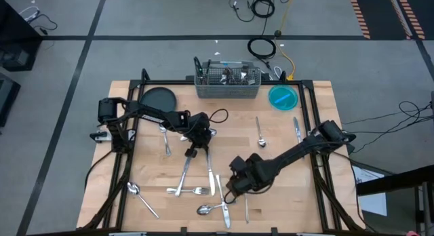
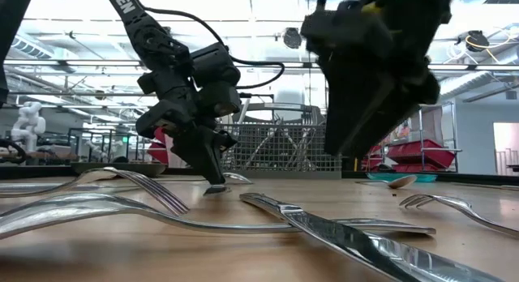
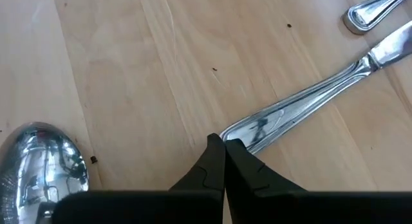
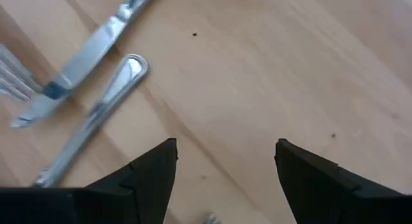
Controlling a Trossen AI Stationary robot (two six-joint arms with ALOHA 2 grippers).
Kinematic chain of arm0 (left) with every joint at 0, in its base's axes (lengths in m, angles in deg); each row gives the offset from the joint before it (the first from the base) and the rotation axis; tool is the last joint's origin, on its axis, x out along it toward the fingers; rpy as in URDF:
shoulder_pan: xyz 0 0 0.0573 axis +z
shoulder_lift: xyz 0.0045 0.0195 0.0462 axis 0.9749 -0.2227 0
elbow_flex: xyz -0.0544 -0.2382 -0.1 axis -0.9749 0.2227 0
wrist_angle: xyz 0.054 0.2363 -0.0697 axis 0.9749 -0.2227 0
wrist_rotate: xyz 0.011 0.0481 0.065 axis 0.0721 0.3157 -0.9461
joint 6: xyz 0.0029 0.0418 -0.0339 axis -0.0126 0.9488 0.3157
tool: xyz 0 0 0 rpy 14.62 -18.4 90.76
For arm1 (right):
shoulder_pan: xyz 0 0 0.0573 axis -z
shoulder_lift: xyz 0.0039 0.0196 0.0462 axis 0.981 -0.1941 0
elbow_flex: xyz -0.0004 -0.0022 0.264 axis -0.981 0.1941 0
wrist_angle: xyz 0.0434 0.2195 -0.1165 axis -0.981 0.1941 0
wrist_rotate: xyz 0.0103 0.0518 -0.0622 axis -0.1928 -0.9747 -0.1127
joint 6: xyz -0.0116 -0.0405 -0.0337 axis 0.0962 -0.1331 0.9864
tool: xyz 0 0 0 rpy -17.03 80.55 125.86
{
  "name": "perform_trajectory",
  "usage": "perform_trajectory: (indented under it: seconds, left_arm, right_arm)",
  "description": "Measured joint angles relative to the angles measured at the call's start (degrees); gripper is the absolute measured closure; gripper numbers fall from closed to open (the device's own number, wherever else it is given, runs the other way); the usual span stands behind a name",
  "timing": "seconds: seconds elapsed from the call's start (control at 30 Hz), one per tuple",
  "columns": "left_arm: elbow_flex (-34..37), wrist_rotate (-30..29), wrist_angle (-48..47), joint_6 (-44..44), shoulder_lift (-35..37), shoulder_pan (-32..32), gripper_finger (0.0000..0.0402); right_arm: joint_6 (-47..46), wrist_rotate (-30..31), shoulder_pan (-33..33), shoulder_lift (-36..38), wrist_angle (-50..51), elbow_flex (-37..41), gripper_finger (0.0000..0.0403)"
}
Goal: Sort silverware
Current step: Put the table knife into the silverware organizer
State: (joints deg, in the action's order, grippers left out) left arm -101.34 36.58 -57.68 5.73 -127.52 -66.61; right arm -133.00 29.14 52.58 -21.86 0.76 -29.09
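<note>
Pressing its tips onto the wooden bench (image 1: pixel 285 144), the left tool (image 3: pixel 224 150) is clenched with fingers together, touching the end of a silverware handle (image 3: pixel 302 102) without clearly holding it (a spoon bowl (image 3: pixel 42 161) lies beside it). More silverware (image 1: pixel 196 190) is scattered over the bench's middle and front, forks, knives and spoons, with a few pieces in the wire-mesh caddy (image 1: pixel 228 81) at the back. The right tool (image 4: pixel 225 163) hovers released over bare wood, near a knife (image 4: pixel 77 63).
</note>
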Motion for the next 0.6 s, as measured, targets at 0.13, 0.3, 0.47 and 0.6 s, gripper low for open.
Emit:
perform_trajectory:
  seconds: [0.13,0.3,0.47,0.6]
  left_arm:
    - [0.1,-0.2,1.1,-0.5,-0.1,0.0,0.0398]
    - [0.1,-1.5,1.5,-4.1,-0.4,-0.1,0.0399]
    - [-0.1,-2.5,3.0,-10.6,-2.0,0.1,0.04]
    - [-0.1,-2.4,3.7,-13.7,-2.3,0.1,0.04]
  right_arm:
    - [-6.0,2.4,-2.1,-0.1,-0.5,0.0,0.0154]
    - [-4.5,3.9,-3.2,-0.1,-9.1,0.0,0.0154]
    - [0.7,0.6,-3.1,-0.3,-14.0,0.0,0.0154]
    - [0.0,3.2,-2.9,-0.4,-11.8,0.0,0.0154]
